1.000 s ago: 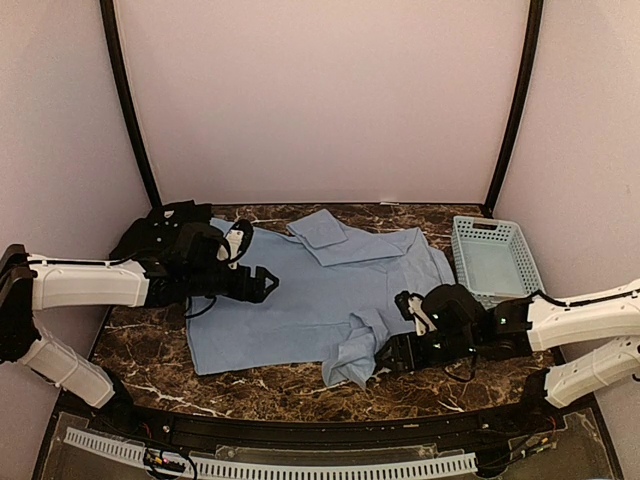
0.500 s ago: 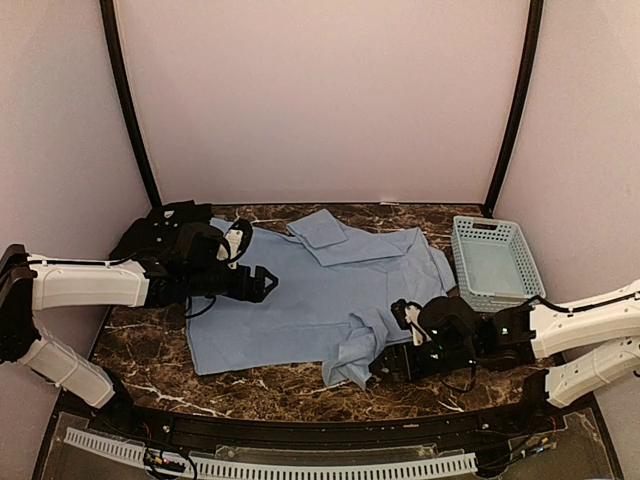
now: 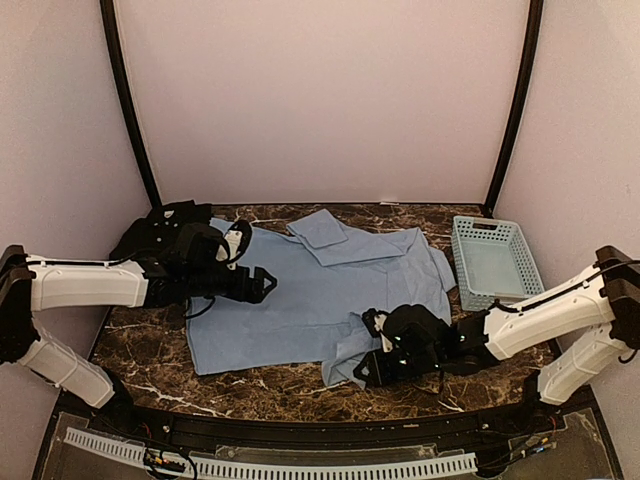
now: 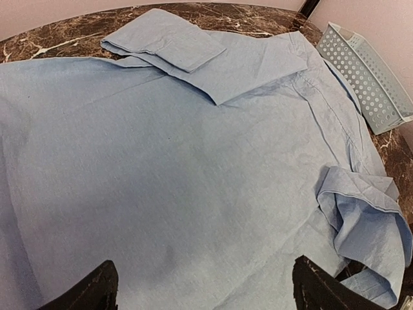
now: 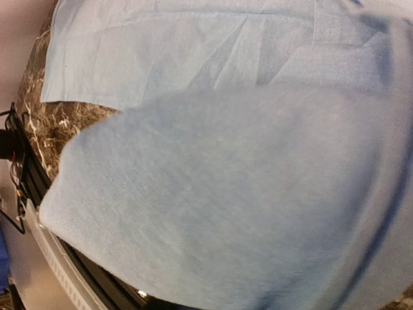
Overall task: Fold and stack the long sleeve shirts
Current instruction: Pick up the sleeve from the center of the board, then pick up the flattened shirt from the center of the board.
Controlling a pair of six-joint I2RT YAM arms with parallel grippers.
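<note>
Shirt (image 3: 310, 300) lies spread across the middle of the worktop (image 3: 140, 345). One sleeve (image 3: 322, 230) is folded over onto it at the back; the other sleeve (image 3: 352, 350) sits bunched at the near right corner. The basket (image 3: 492, 262) stands on the worktop just right of the shirt, toward the back. The left hand (image 3: 266, 283) is over the shirt's left side. The right hand (image 3: 372, 368) is right at that bunched sleeve, on the front edge.

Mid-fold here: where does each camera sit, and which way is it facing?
Top: high behind the near edge, looking down at the table; left hand and right hand show.
Left wrist: low over the shirt, facing the back of the table; its two fingertips show.
Right wrist: close against the shirt, cloth fills it; no fingers show.
Shared: top and left wrist both show shirt and basket.
</note>
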